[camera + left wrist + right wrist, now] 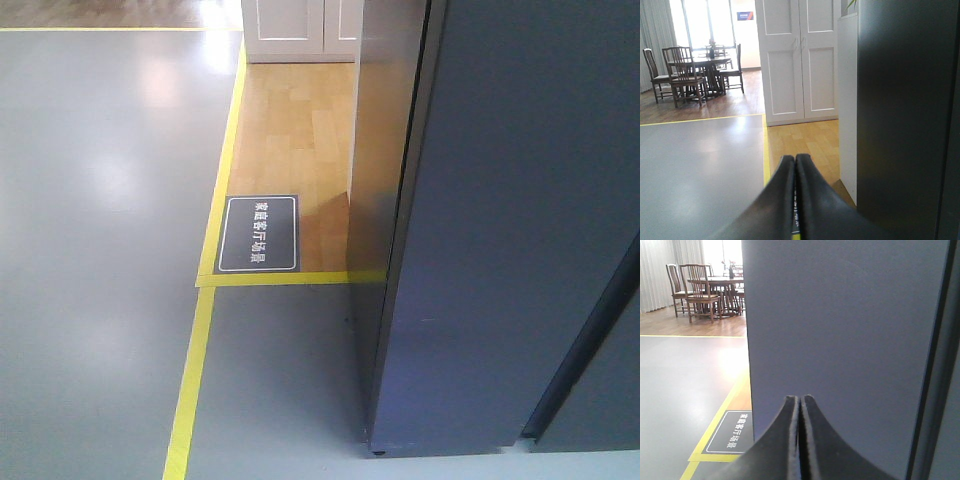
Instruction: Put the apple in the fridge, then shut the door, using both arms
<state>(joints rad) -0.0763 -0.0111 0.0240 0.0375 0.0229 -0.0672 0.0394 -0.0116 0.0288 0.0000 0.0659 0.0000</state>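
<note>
The fridge [520,220] is a tall dark grey block filling the right of the front view; it also shows as the fridge [900,115] and the fridge [850,330] in the wrist views. Its door panel [610,400] lies flush behind a dark seam, and no white lining shows. The apple is out of view. My left gripper [794,157] is shut and empty, hanging left of the fridge's side over the floor. My right gripper [800,398] is shut on nothing, pointing straight at the grey front face.
A yellow floor line [205,330] borders grey floor on the left. A black floor sign [258,234] lies on wooden flooring beside the fridge. White cupboard doors [800,60] stand behind. A dining table with chairs [695,70] is far off.
</note>
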